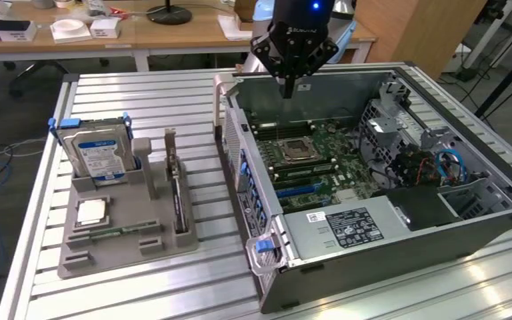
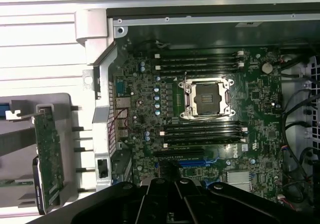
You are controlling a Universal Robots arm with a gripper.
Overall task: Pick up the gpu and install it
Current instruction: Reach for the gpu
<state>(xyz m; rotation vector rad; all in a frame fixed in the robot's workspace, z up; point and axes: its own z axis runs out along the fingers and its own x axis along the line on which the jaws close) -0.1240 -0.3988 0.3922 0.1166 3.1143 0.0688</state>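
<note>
I get bright, even room light; glare washes the table slats, the computer case interior lies shadowed

The gpu is a green board, standing in a grey holder. The drive has a blue-and-white label and blue clips. The motherboard is green, with one blue slot among black ones. The case is dark grey. The table is silver and ribbed. The gripper is black.

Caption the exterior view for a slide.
Shut pincer above the open computer case; gpu upright in the gray holder alongside.
</note>
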